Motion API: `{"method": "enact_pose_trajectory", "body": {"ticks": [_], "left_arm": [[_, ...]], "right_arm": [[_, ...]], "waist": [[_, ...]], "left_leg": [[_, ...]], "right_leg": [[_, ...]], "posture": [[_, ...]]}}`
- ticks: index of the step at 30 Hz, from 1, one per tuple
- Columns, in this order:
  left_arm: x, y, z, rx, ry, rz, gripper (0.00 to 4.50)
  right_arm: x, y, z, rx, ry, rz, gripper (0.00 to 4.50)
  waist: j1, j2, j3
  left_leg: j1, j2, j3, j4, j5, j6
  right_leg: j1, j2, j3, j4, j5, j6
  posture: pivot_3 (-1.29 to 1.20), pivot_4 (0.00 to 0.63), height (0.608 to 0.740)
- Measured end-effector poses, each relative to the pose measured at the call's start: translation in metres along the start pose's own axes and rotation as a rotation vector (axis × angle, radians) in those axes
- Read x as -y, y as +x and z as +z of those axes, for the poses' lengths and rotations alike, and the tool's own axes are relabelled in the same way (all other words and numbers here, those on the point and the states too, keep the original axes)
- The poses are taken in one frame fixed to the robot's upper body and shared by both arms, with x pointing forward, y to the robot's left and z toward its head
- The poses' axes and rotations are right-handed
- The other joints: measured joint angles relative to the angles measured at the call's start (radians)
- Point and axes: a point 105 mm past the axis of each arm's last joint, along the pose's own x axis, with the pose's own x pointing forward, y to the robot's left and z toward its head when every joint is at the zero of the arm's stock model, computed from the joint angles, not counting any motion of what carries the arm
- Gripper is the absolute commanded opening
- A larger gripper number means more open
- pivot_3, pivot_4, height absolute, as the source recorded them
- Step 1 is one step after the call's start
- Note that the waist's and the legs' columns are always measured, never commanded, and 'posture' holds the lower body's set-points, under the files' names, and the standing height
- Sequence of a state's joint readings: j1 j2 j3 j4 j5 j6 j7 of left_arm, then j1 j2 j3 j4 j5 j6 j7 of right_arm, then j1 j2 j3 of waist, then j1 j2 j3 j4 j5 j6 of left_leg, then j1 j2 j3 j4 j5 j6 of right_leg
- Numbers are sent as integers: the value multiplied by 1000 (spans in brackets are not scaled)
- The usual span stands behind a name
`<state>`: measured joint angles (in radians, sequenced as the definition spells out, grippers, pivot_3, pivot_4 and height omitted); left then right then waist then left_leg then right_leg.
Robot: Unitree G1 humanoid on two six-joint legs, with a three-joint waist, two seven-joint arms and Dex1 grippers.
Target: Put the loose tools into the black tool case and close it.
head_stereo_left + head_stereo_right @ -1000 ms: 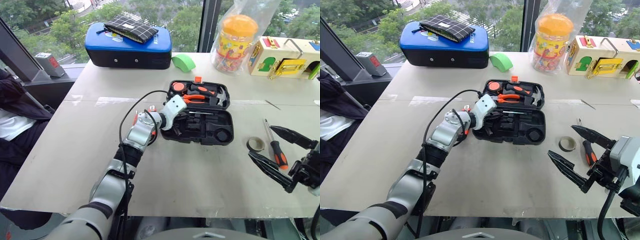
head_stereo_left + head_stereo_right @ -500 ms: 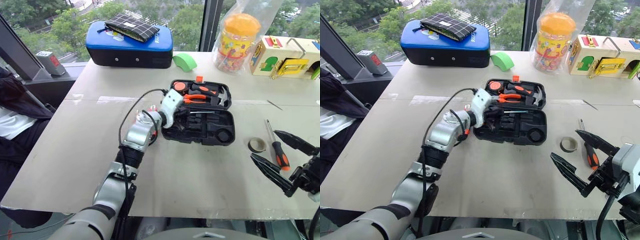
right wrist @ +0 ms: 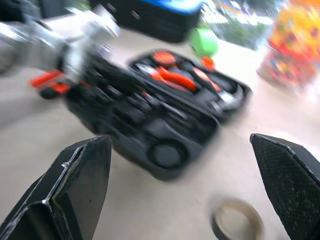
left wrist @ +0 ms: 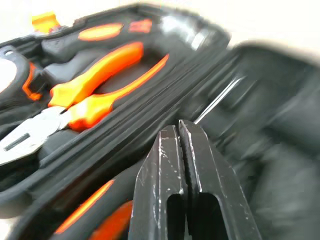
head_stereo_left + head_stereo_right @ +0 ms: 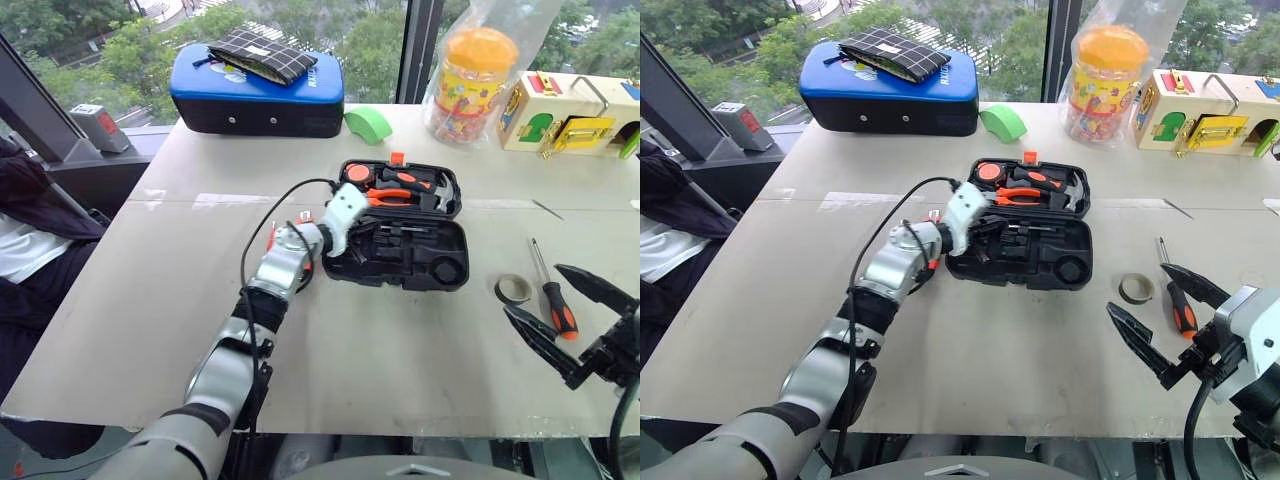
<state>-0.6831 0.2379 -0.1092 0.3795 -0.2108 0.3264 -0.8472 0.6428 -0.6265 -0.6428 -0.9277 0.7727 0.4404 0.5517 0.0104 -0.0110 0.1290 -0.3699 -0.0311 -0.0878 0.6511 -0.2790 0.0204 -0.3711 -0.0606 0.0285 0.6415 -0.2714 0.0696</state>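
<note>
The black tool case (image 5: pixel 400 262) lies open mid-table, with orange pliers (image 5: pixel 392 196) and a hammer in its far half. My left gripper (image 4: pixel 178 127) is shut with nothing in it, its tips inside the left end of the case's near half. A thin metal shaft (image 4: pixel 220 100) and an orange-handled tool (image 4: pixel 87 205) lie in that half. To the right of the case, a dark tape roll (image 5: pixel 513 289) and an orange-and-black screwdriver (image 5: pixel 556 308) rest on the table. My right gripper (image 5: pixel 534 290) hangs open just in front of them, touching neither.
A blue-and-black case (image 5: pixel 255 100) with a checked pouch on top stands at the back left. A green object (image 5: pixel 368 125), an orange-lidded jar (image 5: pixel 468 85) in a bag and a wooden latch box (image 5: pixel 565 115) line the back. A person's sleeve (image 5: pixel 20 220) is at the left.
My right gripper has drifted slightly toward the table's near right corner and turned a little, still open. The left gripper stays shut at the case's left end.
</note>
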Motion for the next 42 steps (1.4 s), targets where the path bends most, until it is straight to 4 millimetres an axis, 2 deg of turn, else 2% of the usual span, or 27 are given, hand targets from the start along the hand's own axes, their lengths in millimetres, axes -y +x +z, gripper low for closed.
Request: {"method": "enact_pose_trajectory", "body": {"ticks": [2,4,6,8,10,15,16,18,19,21,24,26,28,32,35,38,42], "left_arm": [[10,-24,18,48,-23,-109,872],[20,-39,25,48,-22,-185,1719],[36,-58,28,22,-19,-293,2634],[57,-76,28,-24,-9,-413,3755],[71,-89,31,-59,14,-491,4474],[90,-101,39,-89,55,-557,4474],[96,-102,40,-91,55,-570,4500],[107,-103,43,-84,67,-598,4500],[111,-103,43,-86,68,-596,4500],[112,-103,43,-80,61,-583,4500],[118,-105,40,-71,37,-567,4500],[116,-107,37,-66,25,-527,4500],[110,-106,37,-44,16,-467,4500],[99,-106,34,61,-13,-322,4500],[91,-128,23,78,-134,-261,4500],[85,-148,21,70,-136,-206,4500],[84,-165,11,46,-160,-158,4500]], "right_arm": [[8,-1,-10,-99,-28,-29,4500],[19,-2,-17,-181,-43,-63,4500],[41,-1,-30,-284,-24,-135,4500],[71,-3,-46,-388,1,-259,4500],[90,-1,-58,-480,30,-339,4500],[104,18,-80,-648,141,-381,4500],[106,23,-86,-682,190,-384,3940],[106,21,-100,-760,251,-386,3197],[105,23,-100,-764,256,-370,2557],[104,23,-102,-775,266,-365,2061],[104,22,-99,-766,271,-363,740],[110,18,-94,-760,253,-382,682],[111,25,-80,-713,226,-346,682],[96,68,-18,-501,46,-148,682],[59,120,27,-359,-181,122,682],[35,147,28,-360,-295,294,682],[16,176,7,-421,-452,479,682]], "waist": [[-3,1,0],[-3,1,0],[-4,1,0],[-1,2,1],[5,2,1],[2,3,1],[1,3,1],[6,4,1],[5,3,0],[4,3,0],[8,3,0],[6,3,1],[-1,4,1],[-29,6,2],[-53,6,4],[-47,5,4],[-27,6,5]], "left_leg": [[-2,1,0,-1,2,-4],[-2,1,1,-1,2,-4],[-2,1,2,-1,2,-3],[-2,-1,4,-1,0,0],[-2,-1,3,0,0,0],[-2,-1,3,0,0,0],[-3,-1,3,0,0,0],[-7,-1,1,0,0,0],[-8,0,0,0,0,0],[-8,-1,0,0,0,0],[-8,-3,0,2,0,0],[-8,-3,1,2,0,0],[-8,-3,2,2,0,0],[-5,0,3,0,0,0],[-2,4,2,-3,0,0],[-2,6,1,-5,0,0],[-7,3,1,-4,2,-5]], "right_leg": [[-3,1,1,0,0,0],[-3,0,2,0,0,0],[-3,0,3,0,0,0],[-3,-2,4,0,0,-1],[-3,-2,3,0,0,-1],[-2,-1,3,-1,0,-1],[-2,-1,3,-1,0,-1],[-5,-1,1,-2,0,-1],[-5,0,0,-3,0,-1],[-5,-1,0,-4,0,-1],[-5,-3,0,-3,0,-1],[-5,-3,0,-3,0,-1],[-5,-2,1,-2,0,-1],[-5,0,2,-1,0,0],[-6,5,5,-1,0,-1],[-6,6,3,-3,0,-2],[-8,2,3,-7,0,-1]], "posture": [[0,150,740],[0,150,740],[0,150,740],[0,150,740],[0,150,740],[0,150,740],[0,150,740],[0,150,740],[0,150,740],[0,150,740],[0,150,740],[0,150,740],[0,150,740],[0,150,740],[0,150,740],[0,150,740],[0,150,740]]}}
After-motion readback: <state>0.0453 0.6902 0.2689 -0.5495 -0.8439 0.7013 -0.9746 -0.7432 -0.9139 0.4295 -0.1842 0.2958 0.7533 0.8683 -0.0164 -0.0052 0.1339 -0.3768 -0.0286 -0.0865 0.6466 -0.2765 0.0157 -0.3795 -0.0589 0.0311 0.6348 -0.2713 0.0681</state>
